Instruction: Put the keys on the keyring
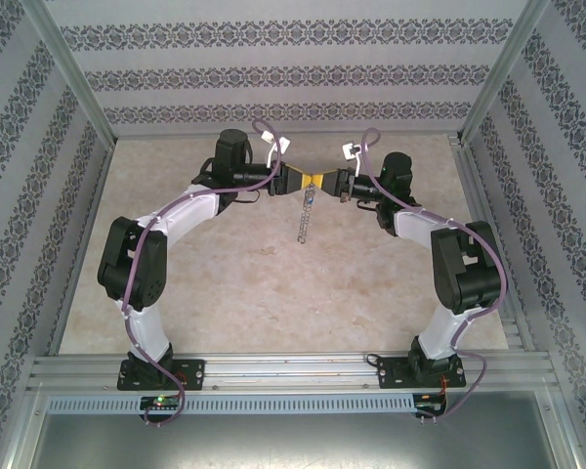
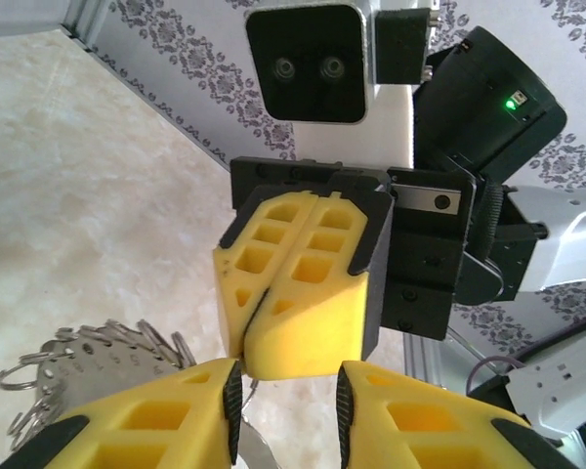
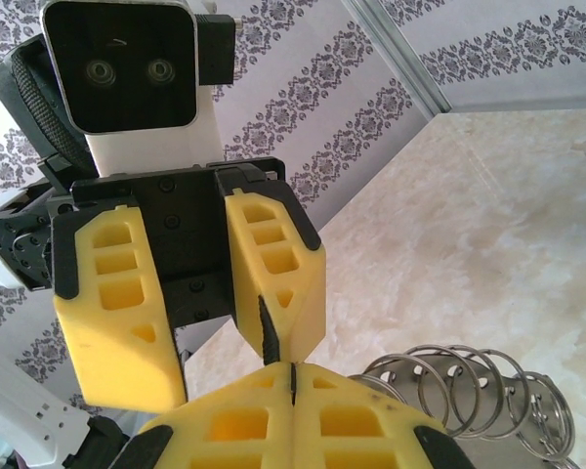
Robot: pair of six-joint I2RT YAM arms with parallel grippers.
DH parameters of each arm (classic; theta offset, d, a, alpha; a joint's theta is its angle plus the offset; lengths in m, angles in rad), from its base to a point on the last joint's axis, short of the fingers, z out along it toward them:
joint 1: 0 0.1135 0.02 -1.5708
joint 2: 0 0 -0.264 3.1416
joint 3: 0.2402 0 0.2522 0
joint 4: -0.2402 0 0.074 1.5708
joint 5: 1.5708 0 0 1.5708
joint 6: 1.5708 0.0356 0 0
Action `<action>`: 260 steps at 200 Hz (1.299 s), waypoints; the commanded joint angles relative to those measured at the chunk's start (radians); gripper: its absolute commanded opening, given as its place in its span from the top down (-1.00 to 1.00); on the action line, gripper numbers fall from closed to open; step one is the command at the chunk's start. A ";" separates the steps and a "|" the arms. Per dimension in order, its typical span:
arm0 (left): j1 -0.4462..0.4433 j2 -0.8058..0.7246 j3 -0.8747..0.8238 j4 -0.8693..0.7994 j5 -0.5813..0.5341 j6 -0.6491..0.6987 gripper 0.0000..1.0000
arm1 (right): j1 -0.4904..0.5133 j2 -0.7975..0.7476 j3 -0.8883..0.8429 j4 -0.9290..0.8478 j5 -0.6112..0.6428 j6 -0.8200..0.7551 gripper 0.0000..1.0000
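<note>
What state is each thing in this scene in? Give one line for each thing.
Left tool: open, fingers apart, facing the right tool.
Right tool: shut, apparently pinching the keyring.
Keyring: limp, trailing from where the tools meet.

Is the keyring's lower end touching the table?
Cannot tell. In the top view the keyring hangs from the fingers; from above, neither gap nor contact with the table shows.

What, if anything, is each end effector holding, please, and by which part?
The right end effector, shut, seems to pinch the keyring at its top end, the rest dangling; the pinch itself is hidden. The left end effector is open, holding nothing visible.
</note>
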 commanded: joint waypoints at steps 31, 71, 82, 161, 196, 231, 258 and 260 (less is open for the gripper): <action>-0.002 -0.032 -0.018 0.027 -0.070 0.022 0.31 | -0.008 -0.017 -0.014 0.059 -0.025 -0.018 1.00; -0.003 -0.011 -0.011 0.040 -0.038 -0.001 0.31 | -0.009 -0.025 -0.016 0.062 -0.025 -0.018 1.00; -0.004 -0.007 -0.010 0.042 -0.033 -0.005 0.31 | -0.008 -0.024 -0.014 0.065 -0.026 -0.015 1.00; -0.013 0.032 -0.001 0.094 0.046 -0.056 0.31 | -0.008 -0.023 -0.016 0.073 -0.027 -0.012 1.00; -0.014 0.036 -0.013 0.139 0.072 -0.086 0.32 | -0.010 -0.020 -0.015 0.082 -0.027 -0.006 1.00; -0.015 0.042 -0.017 0.148 0.080 -0.091 0.35 | -0.010 -0.019 -0.016 0.084 -0.025 -0.004 1.00; -0.015 0.042 -0.022 0.132 0.075 -0.077 0.32 | -0.012 -0.019 -0.017 0.084 -0.025 -0.004 1.00; -0.015 0.041 -0.022 0.130 0.074 -0.075 0.31 | -0.012 -0.019 -0.017 0.084 -0.026 -0.004 1.00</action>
